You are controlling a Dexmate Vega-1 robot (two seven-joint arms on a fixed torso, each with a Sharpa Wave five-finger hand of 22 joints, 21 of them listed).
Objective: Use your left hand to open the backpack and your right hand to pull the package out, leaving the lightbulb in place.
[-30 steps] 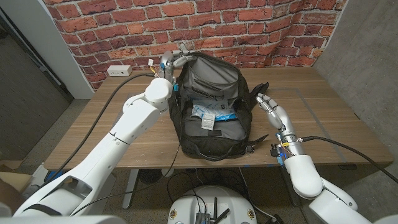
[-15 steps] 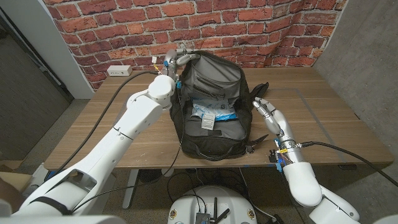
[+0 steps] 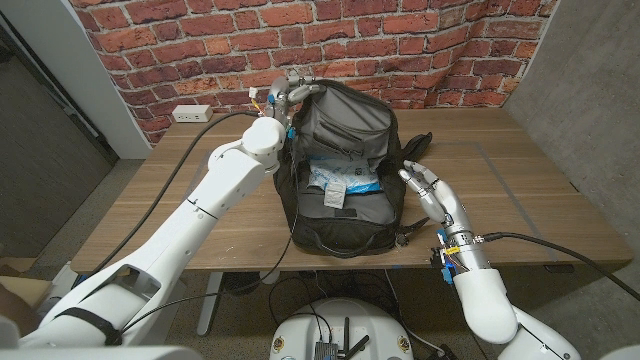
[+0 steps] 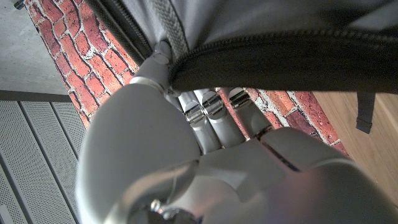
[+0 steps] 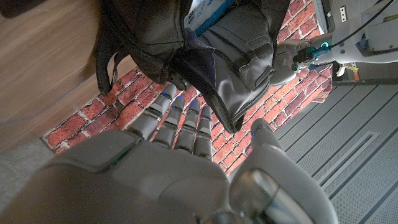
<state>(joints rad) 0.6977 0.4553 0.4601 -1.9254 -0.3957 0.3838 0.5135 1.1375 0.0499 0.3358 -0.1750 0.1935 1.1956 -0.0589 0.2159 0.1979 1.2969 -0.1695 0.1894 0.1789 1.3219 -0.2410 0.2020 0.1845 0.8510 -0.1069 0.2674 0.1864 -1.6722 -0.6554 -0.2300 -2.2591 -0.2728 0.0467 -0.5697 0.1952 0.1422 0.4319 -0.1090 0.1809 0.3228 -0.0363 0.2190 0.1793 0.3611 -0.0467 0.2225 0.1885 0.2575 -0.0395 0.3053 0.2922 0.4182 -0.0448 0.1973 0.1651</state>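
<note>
A dark grey backpack [image 3: 345,150] stands open on the wooden table, its top flap lifted. My left hand [image 3: 288,92] grips the flap's rim at the back left and holds it up; in the left wrist view the fingers [image 4: 211,115] curl under the black zipper edge [image 4: 292,62]. Inside lies a white and blue package [image 3: 343,181]. My right hand [image 3: 428,188] hovers open just right of the bag's side, fingers spread, nothing in it. In the right wrist view the fingers [image 5: 180,121] reach toward the backpack [image 5: 205,43], and the package [image 5: 208,9] peeks from the opening.
A white power strip [image 3: 192,113] lies at the table's back left by the brick wall. A black strap [image 3: 417,143] trails from the bag's right side. Bare tabletop [image 3: 520,190] stretches to the right of my right hand.
My right hand has moved left and closer to the backpack's side. My left hand has shifted slightly right while still holding the flap up.
</note>
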